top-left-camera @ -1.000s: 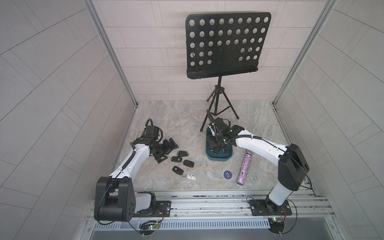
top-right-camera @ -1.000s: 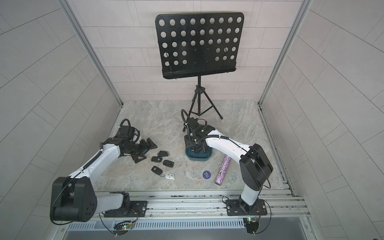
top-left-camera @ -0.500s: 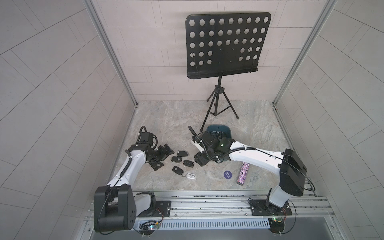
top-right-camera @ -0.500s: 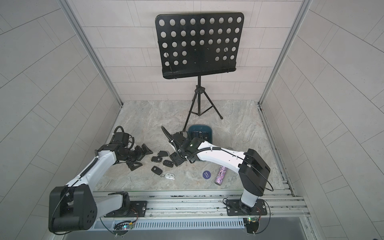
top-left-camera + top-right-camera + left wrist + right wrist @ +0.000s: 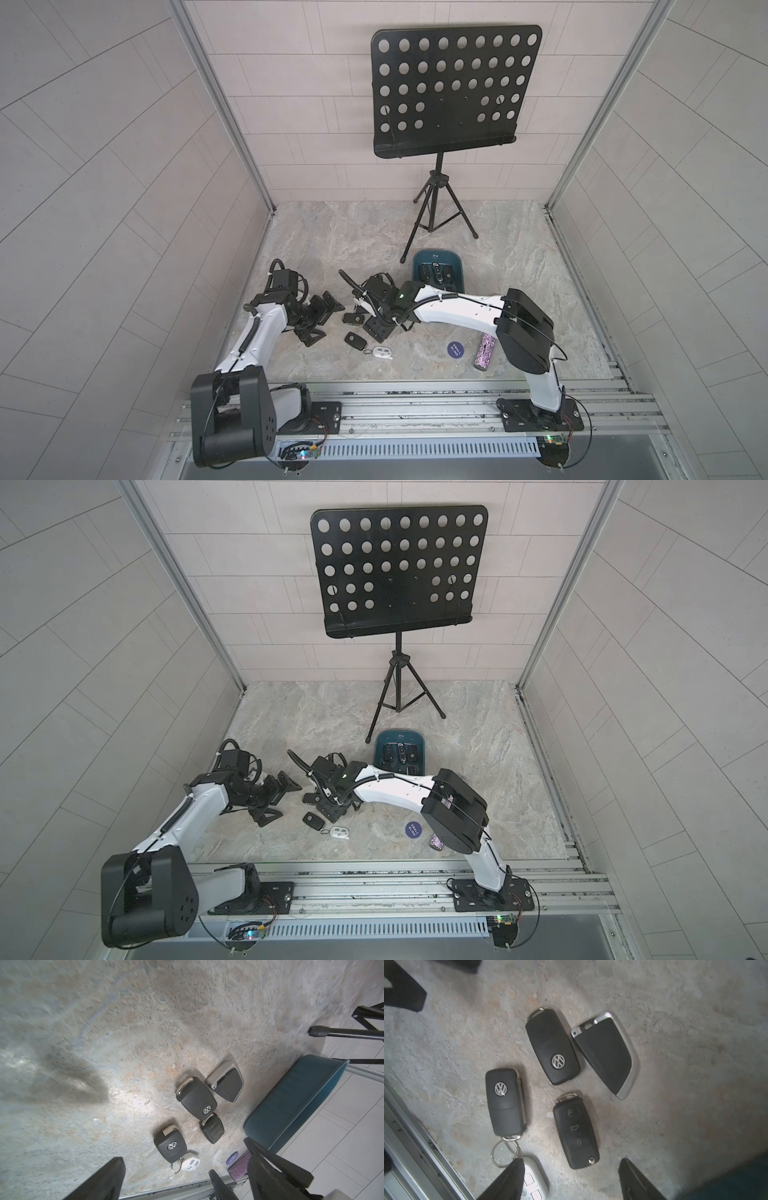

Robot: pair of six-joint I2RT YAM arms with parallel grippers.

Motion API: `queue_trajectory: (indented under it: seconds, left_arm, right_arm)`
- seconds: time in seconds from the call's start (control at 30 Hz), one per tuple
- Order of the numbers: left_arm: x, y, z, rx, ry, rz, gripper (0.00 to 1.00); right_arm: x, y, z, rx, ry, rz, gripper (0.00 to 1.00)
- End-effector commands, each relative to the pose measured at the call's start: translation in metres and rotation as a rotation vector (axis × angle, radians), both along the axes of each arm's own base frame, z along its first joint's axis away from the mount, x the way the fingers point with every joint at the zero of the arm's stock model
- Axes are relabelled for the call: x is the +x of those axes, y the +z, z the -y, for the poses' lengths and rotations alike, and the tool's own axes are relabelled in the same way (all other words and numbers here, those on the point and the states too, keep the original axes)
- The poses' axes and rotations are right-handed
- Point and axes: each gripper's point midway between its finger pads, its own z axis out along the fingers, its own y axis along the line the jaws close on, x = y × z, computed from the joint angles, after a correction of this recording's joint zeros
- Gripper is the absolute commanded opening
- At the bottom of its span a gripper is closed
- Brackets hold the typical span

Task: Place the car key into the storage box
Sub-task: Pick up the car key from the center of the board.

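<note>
**Storage box** point(image 5: 436, 254): a dark teal tub on your worktop point(image 5: 332, 232), just in front of one foot of the music stand point(image 5: 449, 91). At least three stored keys point(image 5: 435, 272) lie side by side across its floor.

**Loose on the worktop**, left of the box and clear of it, all lying flat:
- button key point(image 5: 576, 1134), black, three buttons facing up
- badge key point(image 5: 552, 1047), black, round badge up, just beside the next item
- silver-edged fob point(image 5: 606, 1053), dark face, no buttons showing
- ringed key point(image 5: 505, 1103), black, badge up, joined by a split ring to a white remote point(image 5: 533, 1183)

**Right hand** point(image 5: 572, 1160): it hangs over these loose keys with its fingers well apart and grips nothing. In the right wrist view you see the studded end of the button key between the two fingers, touching neither.

**Left hand** point(image 5: 322, 319): it is spread wide and empty, low over the worktop to the left of the keys and apart from them.

**Sundries**, near the front edge on the right:
- round dark blue disc point(image 5: 455, 349) with white lettering, lying flat
- glittery purple tube point(image 5: 484, 353) just beside the disc, partly covered by your right arm in both top views
</note>
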Motion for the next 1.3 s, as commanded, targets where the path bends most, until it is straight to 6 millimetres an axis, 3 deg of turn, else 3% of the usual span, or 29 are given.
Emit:
queue_trajectory:
  seconds: [0.0, 0.33, 0.7, 0.97, 1.27]
  left_arm:
    - [-0.008, -0.003, 0.001, -0.013, -0.009, -0.017, 1.00]
    - [-0.009, -0.013, 0.002, -0.048, 0.002, -0.041, 1.00]
    - [-0.009, -0.011, 0.000, -0.052, 0.011, -0.032, 1.00]
    - [-0.010, -0.013, -0.001, -0.055, 0.015, -0.037, 1.00]
    - [-0.010, -0.012, -0.001, -0.056, 0.017, -0.035, 1.00]
  right_arm:
    - [0.002, -0.007, 0.002, -0.063, 0.034, 0.011, 0.76]
    - [0.005, -0.026, 0.009, -0.174, 0.091, 0.022, 0.74]
    - [0.004, -0.045, 0.009, -0.218, 0.099, -0.006, 0.72]
    - [0.003, -0.048, 0.009, -0.223, 0.101, -0.009, 0.62]
    - [0.003, -0.050, 0.009, -0.224, 0.102, -0.012, 0.42]
